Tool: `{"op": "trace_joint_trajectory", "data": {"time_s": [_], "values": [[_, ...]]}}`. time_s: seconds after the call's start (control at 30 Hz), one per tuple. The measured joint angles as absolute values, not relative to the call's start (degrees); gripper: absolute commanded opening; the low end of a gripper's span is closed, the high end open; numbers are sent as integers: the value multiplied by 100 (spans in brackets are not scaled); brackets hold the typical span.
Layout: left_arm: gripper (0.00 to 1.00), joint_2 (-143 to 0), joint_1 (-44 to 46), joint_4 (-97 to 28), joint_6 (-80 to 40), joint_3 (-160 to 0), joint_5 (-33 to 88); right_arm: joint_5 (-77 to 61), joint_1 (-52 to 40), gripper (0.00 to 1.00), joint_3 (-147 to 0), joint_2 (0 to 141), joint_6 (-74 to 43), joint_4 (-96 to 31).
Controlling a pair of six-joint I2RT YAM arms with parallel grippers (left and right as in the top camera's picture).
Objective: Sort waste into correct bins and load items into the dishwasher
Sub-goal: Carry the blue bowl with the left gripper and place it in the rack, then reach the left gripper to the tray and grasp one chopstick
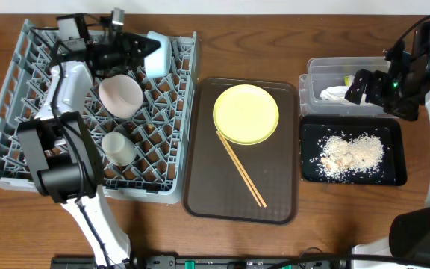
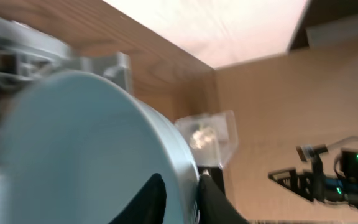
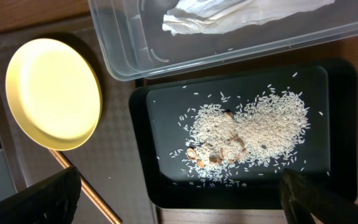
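My left gripper [image 1: 146,49] is opening at the rim of the light blue bowl [image 1: 160,52] at the back right corner of the grey dish rack [image 1: 6,90]. In the left wrist view the bowl [image 2: 73,143] fills the left, with my fingers [image 2: 182,200] opening around its rim. The pinkish-white bowl [image 1: 120,95] and white cup [image 1: 118,147] sit in the rack. The yellow plate [image 1: 245,113] and chopsticks [image 1: 241,168] lie on the brown tray. My right gripper [image 1: 355,88] is open and empty over the clear tub [image 1: 316,71], which holds the napkin [image 3: 229,15] and a bit of wrapper [image 1: 347,80]. Rice crumbs [image 3: 247,134] lie in the black tray [image 3: 340,124].
The brown serving tray [image 1: 275,202] lies between the rack and the bins. The clear tub and the black tray [image 1: 398,175] sit one behind the other at the right. The right wrist view shows the plate [image 3: 51,93] and a chopstick [image 3: 89,193]. Bare wooden table runs along the front.
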State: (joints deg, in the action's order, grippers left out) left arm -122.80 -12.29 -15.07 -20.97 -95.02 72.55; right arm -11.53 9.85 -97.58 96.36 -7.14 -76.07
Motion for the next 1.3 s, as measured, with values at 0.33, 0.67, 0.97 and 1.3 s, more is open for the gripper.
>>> {"op": "trace_joint_trajectory", "data": {"time_s": [0.33, 0.67, 0.97, 1.3], "values": [[81, -12335, -1780, -1581, -2106, -9450, 6364, -1153, 985, 99, -9758, 9636, -714, -7607], [84, -12248, -2012, -1505, -2106, -9450, 6206, -1153, 985, 99, -9758, 9636, -714, -7609], [90, -10724, -1601, -4128, -1756, -9443, 4560, -1153, 985, 99, -9758, 9636, -714, -7618], [91, -9592, 668, -6427, -1509, -9448, 2309, -1153, 985, 99, -9758, 9636, -714, -7605]]}}
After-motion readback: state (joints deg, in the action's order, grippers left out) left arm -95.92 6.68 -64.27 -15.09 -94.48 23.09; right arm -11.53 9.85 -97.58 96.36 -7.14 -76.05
